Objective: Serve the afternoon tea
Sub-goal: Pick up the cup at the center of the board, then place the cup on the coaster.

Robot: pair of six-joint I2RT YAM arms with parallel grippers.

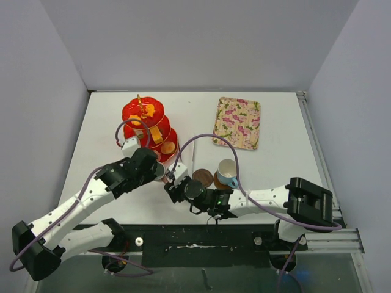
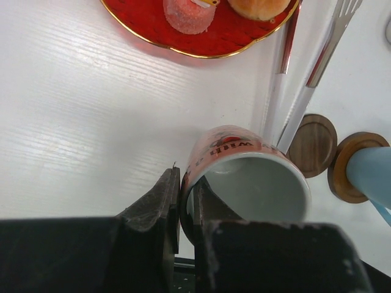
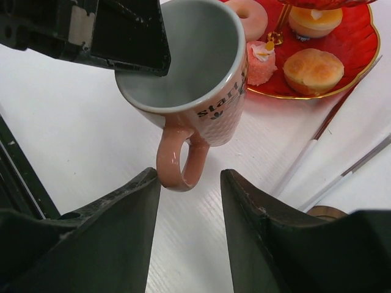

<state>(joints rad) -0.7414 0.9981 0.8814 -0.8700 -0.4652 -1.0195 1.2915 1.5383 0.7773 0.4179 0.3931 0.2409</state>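
My left gripper is shut on the rim of the pink cup, one finger inside and one outside, and holds it tilted above the table. My right gripper is open just below the cup's handle, which sits by the tip of its left finger. The pink cup shows large in the right wrist view. The light-blue cup stands on one brown saucer. The other saucer is bare. The red three-tier stand holds small cakes.
A floral tray lies at the back right. A fork and another long utensil lie between the stand and the saucers. The two arms are close together near the table's front edge.
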